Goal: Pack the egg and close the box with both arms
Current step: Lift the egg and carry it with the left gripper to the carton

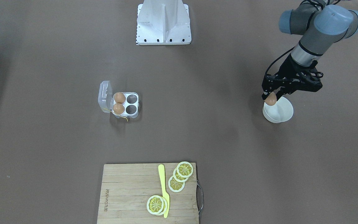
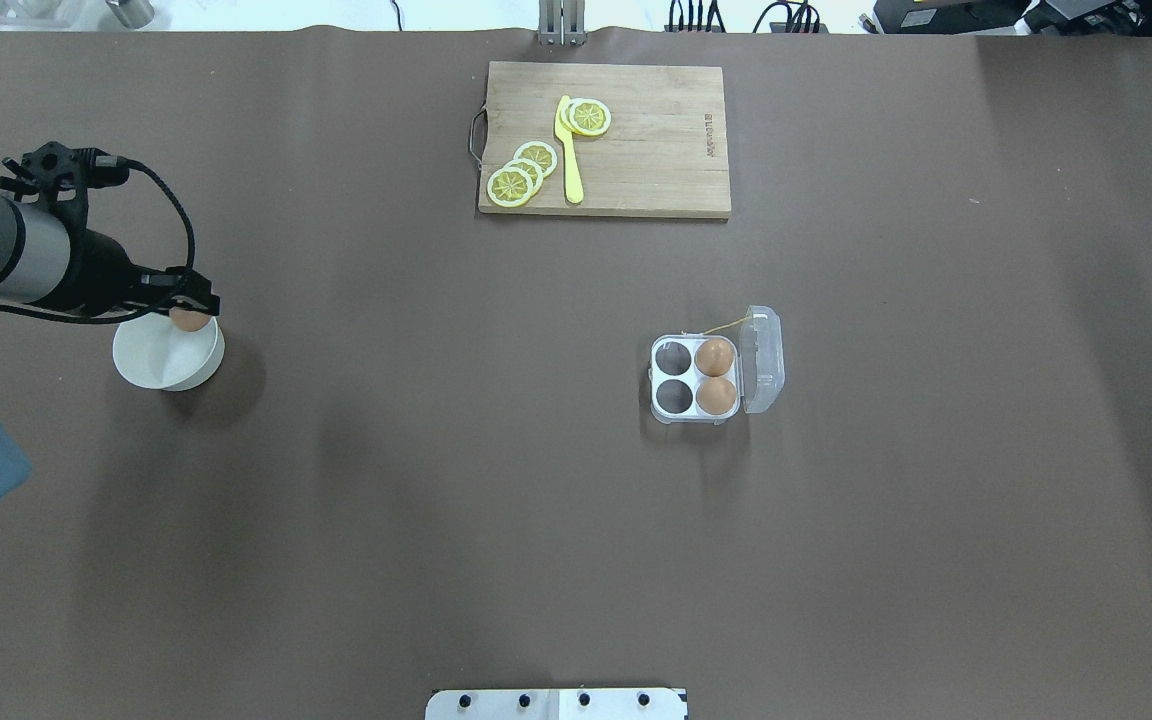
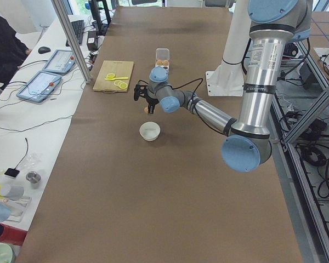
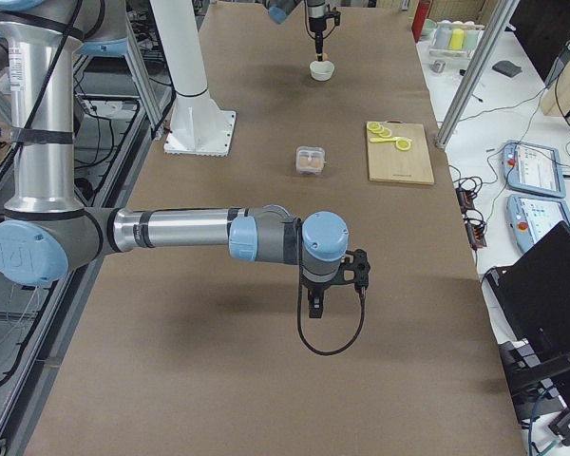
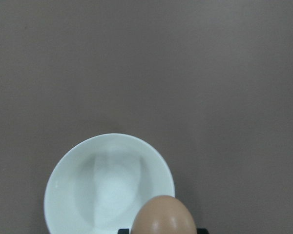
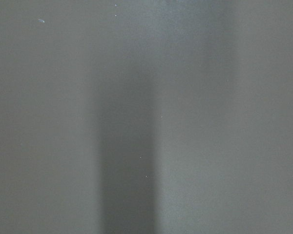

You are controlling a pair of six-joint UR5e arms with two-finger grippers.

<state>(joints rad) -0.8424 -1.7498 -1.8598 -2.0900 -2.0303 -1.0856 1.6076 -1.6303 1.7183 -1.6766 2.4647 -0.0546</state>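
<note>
My left gripper [image 1: 271, 97] is shut on a brown egg [image 1: 271, 100] and holds it just above the edge of a white bowl [image 1: 281, 112]. The held egg also shows in the overhead view [image 2: 188, 320] and in the left wrist view [image 5: 163, 217], over the bowl [image 5: 102, 185]. The clear box [image 1: 134, 105] lies mid-table with its lid [image 1: 104, 96] open. Two eggs [image 1: 119, 97] [image 1: 118, 108] fill the cells by the lid; the other two cells are empty. My right gripper [image 4: 315, 310] hangs over bare table far from the box; I cannot tell whether it is open or shut.
A wooden cutting board [image 1: 126, 193] with lemon slices [image 1: 185, 169] and a yellow knife [image 1: 164, 189] lies at the table's far side from the robot. The white base block [image 1: 163, 23] stands at the robot's edge.
</note>
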